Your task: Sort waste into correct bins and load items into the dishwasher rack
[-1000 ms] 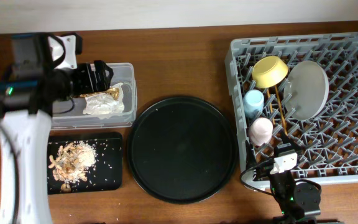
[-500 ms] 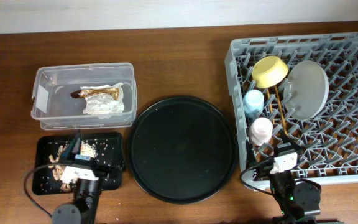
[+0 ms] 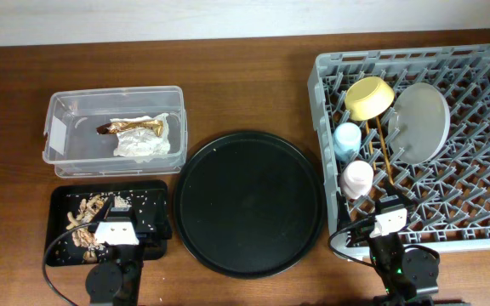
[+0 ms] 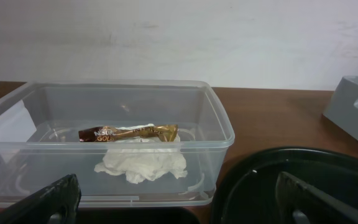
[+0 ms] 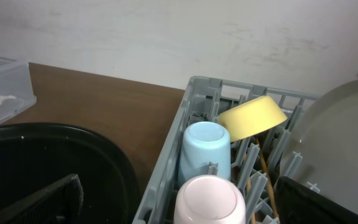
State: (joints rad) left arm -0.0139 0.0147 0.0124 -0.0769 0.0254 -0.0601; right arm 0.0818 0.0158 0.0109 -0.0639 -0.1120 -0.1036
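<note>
The grey dishwasher rack (image 3: 321, 68) at the right holds a yellow bowl (image 3: 369, 97), a grey-green plate (image 3: 419, 121), a blue cup (image 3: 346, 140), a pink cup (image 3: 357, 177) and two chopsticks (image 3: 379, 144). The clear tub (image 3: 113, 92) holds the white napkin (image 3: 147, 143) and the gold-brown wrapper (image 3: 130, 127). Beige food scraps (image 3: 88, 223) lie in the small black tray (image 3: 58, 200). My left gripper (image 3: 116, 234) is open and empty at that tray's front edge, facing the tub (image 4: 216, 124). My right gripper (image 3: 390, 225) is open and empty at the rack's front edge, just in front of the pink cup (image 5: 210, 199).
A large round black tray (image 3: 247, 202) lies between the bins and the rack. It shows at the right in the left wrist view (image 4: 291, 180) and at the left in the right wrist view (image 5: 42, 155). A pale wall stands behind the table.
My left arm has left the clear tub and come back to the table's front edge, by the small black tray. The right arm has not moved.
</note>
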